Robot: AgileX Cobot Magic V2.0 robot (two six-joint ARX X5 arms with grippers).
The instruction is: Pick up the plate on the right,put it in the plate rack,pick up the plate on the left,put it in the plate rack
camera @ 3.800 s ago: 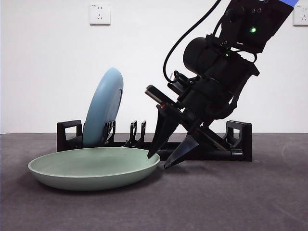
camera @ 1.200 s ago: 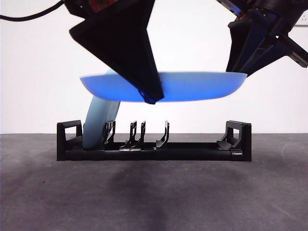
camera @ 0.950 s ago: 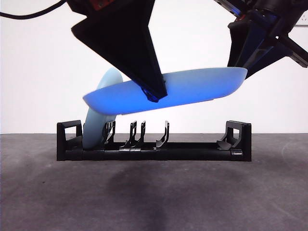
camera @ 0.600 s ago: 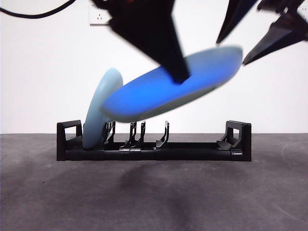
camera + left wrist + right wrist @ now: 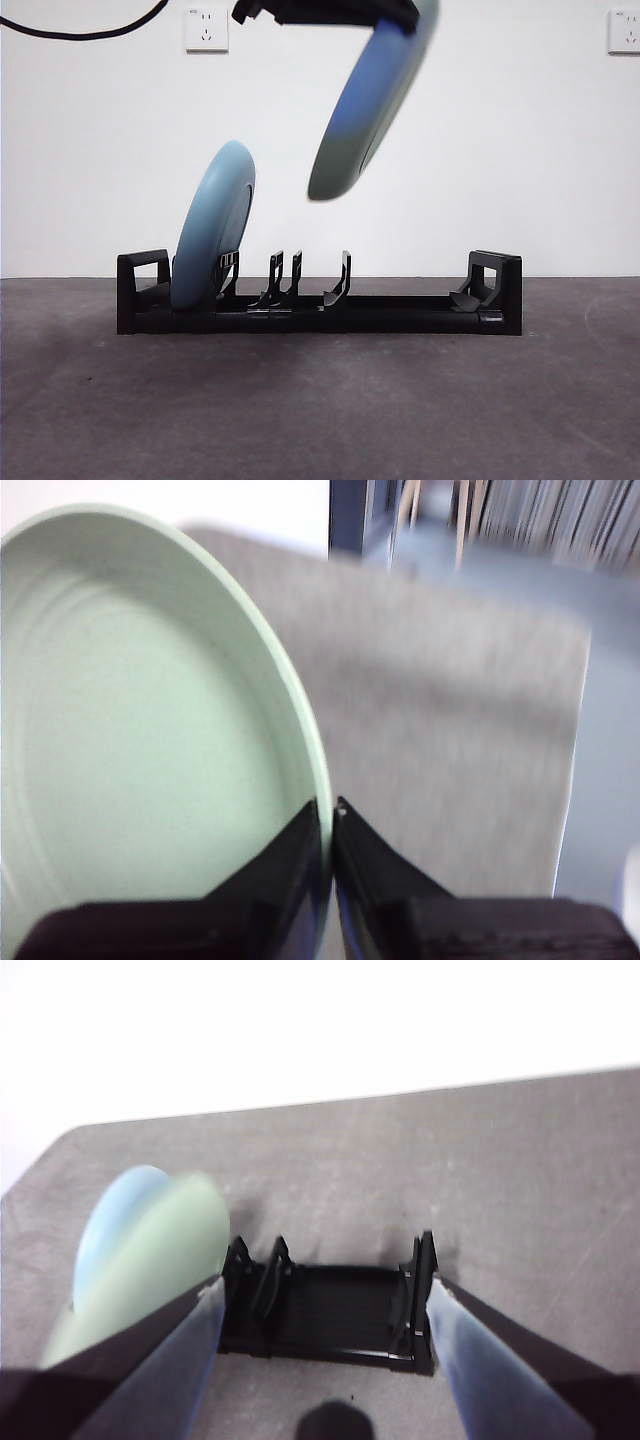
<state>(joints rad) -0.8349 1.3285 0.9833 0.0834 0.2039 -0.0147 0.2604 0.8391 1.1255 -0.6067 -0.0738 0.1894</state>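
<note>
- Left gripper (image 5: 330, 815): jaws clamped on green plate (image 5: 372, 95) rim, tilted steeply above plate rack (image 5: 400, 305).
- Blue plate (image 5: 212, 225) fills leftmost slot.
- Right gripper (image 5: 320, 1305): jaws apart.

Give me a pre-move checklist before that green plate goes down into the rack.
1. Grip: left claw is shut on the rim of the pale green round plate. Ok.
2. Plate attitude: steeply tilted, nearly on edge, high above the long black plastic plate rack. Ok.
3. Free slots: the light blue round plate stands at one end; the prongs beside it show nothing in them. Ok.
4. Right claw: open, holding nothing, looking down on the rack from a distance. Ok.
5. Alignment of the plate's lower edge with one slot: cannot tell, the pictures are blurred.
</note>
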